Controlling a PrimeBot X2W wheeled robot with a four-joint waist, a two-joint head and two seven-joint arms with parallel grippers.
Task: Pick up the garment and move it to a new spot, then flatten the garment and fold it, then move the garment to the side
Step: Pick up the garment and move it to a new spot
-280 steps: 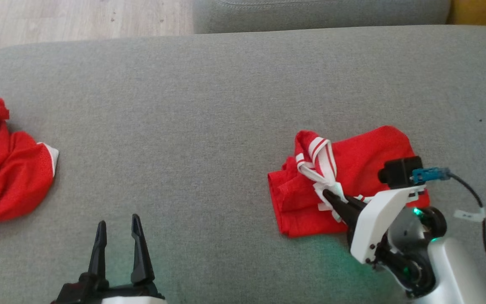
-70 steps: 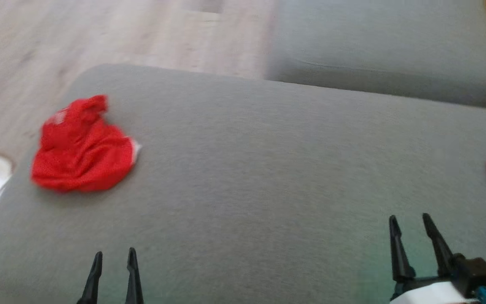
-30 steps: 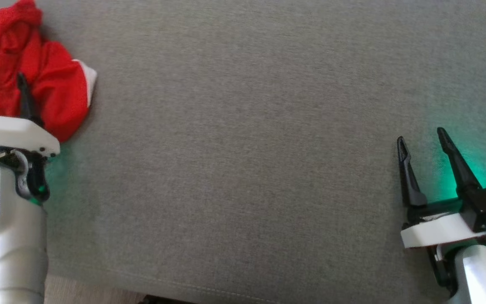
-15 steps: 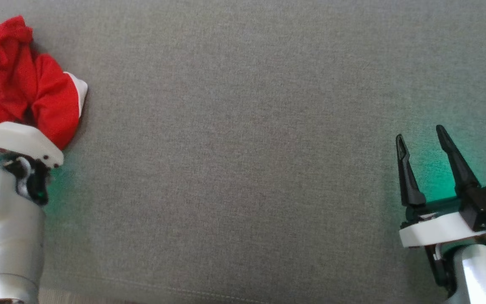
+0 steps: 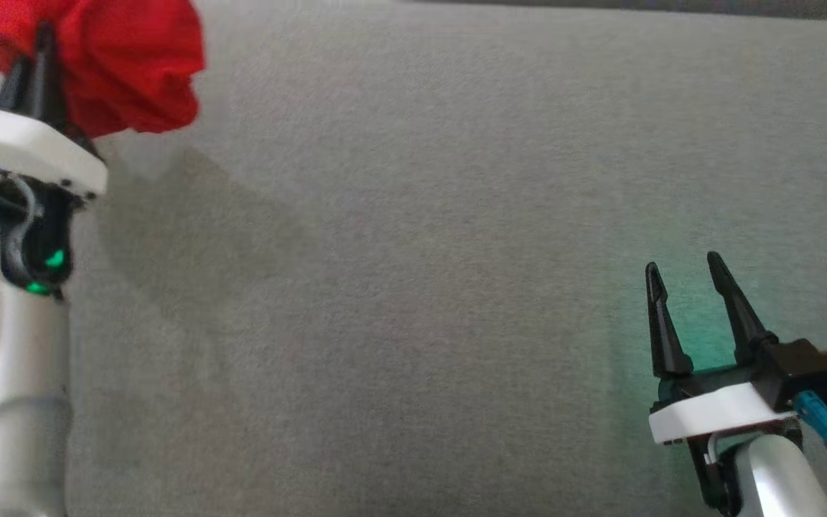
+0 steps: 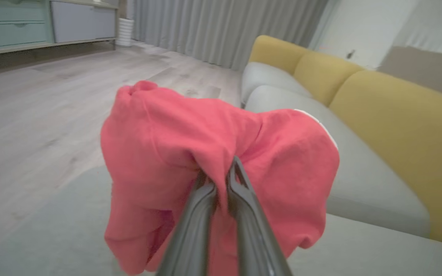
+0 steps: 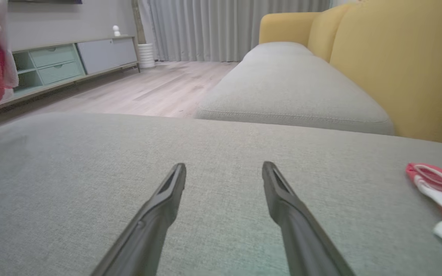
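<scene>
Now my left gripper [image 6: 221, 180] pinches the limp red mesh garment [image 6: 221, 153] mid-bunch; my right gripper [image 5: 686, 287] stands spread; I'd regrip a hem.

A home living room: grey pleated curtains [image 7: 225, 27] are hanging beyond a mustard-backed grey-cushioned fabric sofa [image 7: 294, 80] standing on pale wood-plank flooring [image 7: 155, 90].

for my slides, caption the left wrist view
Left gripper pinching a bunched red garment above the grey cushion.
</scene>
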